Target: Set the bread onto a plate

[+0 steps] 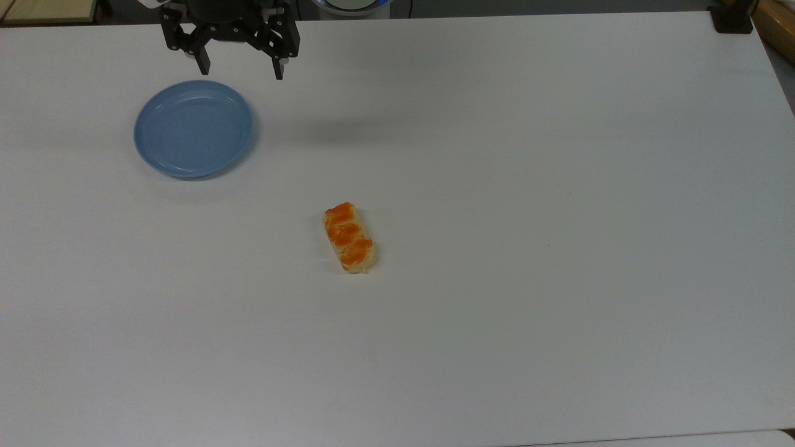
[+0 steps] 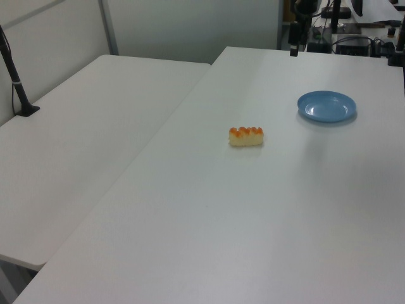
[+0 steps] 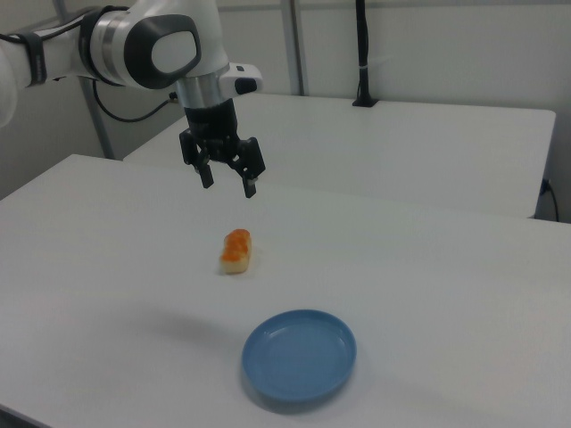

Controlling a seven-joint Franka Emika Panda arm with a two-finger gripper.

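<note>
My gripper [image 1: 241, 69] hangs high above the table [image 1: 559, 186], fingers pointing down and spread wide, nothing between them. In the top view it sits at the 12 o'clock edge of the frame, just past the plate's far rim; in the right view it hovers in the air above and behind the bread. I judge this to be a parked or approach height: well clear of both objects, so either can be reached without sweeping anything aside.

The bread [image 1: 349, 237] lies flat on the bare table, glazed bumps up, near the middle of the top view and untouched. Its long axis runs roughly 11 to 5 o'clock there. I note this because the open jaws will probably need little turning to close across the short width rather than the length.

The plate [image 1: 193, 128] rests right side up, empty, at about 10 o'clock from the bread in the top view and well apart from it. With the hollow facing up and nothing in it, it is ready to receive the loaf. The task is not yet begun as far as the objects show.

Writing and brands: none legible. Plate plain, bread unmarked, table bare. The arm [image 3: 152, 45] shows white and grey shells with no readable label in the right view.
</note>
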